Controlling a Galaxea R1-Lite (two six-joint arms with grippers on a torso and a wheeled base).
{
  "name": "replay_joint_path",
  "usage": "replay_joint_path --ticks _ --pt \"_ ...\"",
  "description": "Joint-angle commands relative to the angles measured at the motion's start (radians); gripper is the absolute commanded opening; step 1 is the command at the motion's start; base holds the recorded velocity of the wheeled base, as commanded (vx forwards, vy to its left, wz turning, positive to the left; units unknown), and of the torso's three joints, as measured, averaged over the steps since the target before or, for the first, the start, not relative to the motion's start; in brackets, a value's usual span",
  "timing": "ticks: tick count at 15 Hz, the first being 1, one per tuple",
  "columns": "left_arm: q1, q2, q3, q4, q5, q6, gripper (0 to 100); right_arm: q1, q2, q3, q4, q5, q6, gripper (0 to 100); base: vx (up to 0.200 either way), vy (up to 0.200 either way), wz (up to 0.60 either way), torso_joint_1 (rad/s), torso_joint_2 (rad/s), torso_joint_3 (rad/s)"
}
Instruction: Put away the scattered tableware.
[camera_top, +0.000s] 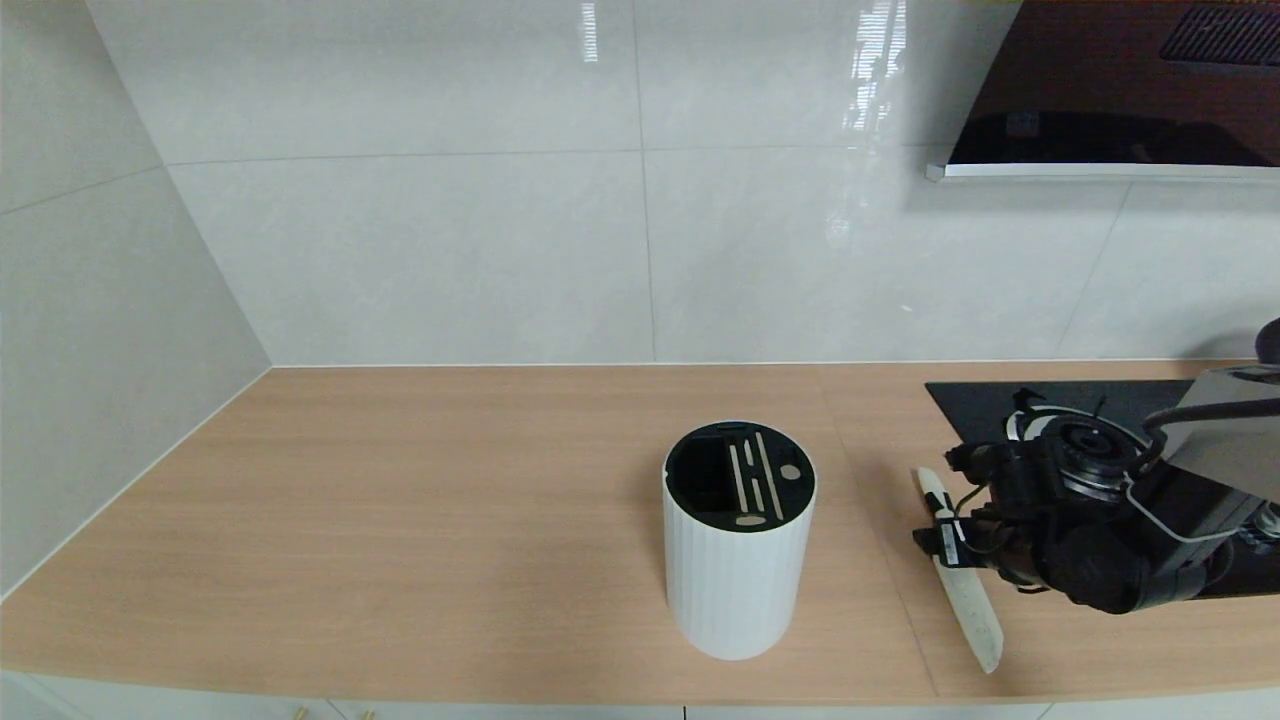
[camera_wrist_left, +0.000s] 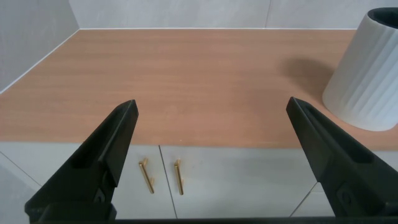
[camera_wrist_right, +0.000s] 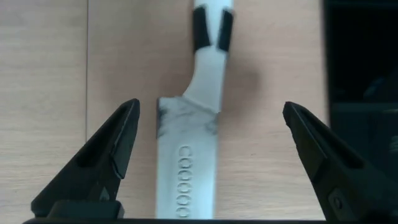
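Right wrist view puts the knife (camera_wrist_right: 186, 155) directly beneath the right gripper (camera_wrist_right: 211, 109), its long axis crossing the wide-spread gap squarely, one finger on each side.

I've got my right gripper (camera_top: 945, 502) over the white ceramic knife with the marbled blade (camera_top: 968, 600), which lies flat on the light wooden countertop (camera_top: 450, 520) (handle toward the wall). The white ribbed cylindrical holder (camera_top: 738, 570) stands left of that hand. The black glass cooktop (camera_top: 975, 400) lies behind it and to its right.
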Motion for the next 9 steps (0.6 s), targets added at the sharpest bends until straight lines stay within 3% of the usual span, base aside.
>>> replay_joint_path --ticks 1,9 --pt "0.000 0.000 0.000 0.001 0.000 0.000 100 0.004 0.026 -0.003 -0.001 -0.001 0.001 100 0.000 0.000 0.00 0.000 0.00 0.000" --pt "0.000 0.000 0.000 0.001 0.001 0.000 100 0.004 0.066 -0.014 -0.001 -0.002 0.004 100 0.000 0.000 0.00 0.000 0.00 0.000"
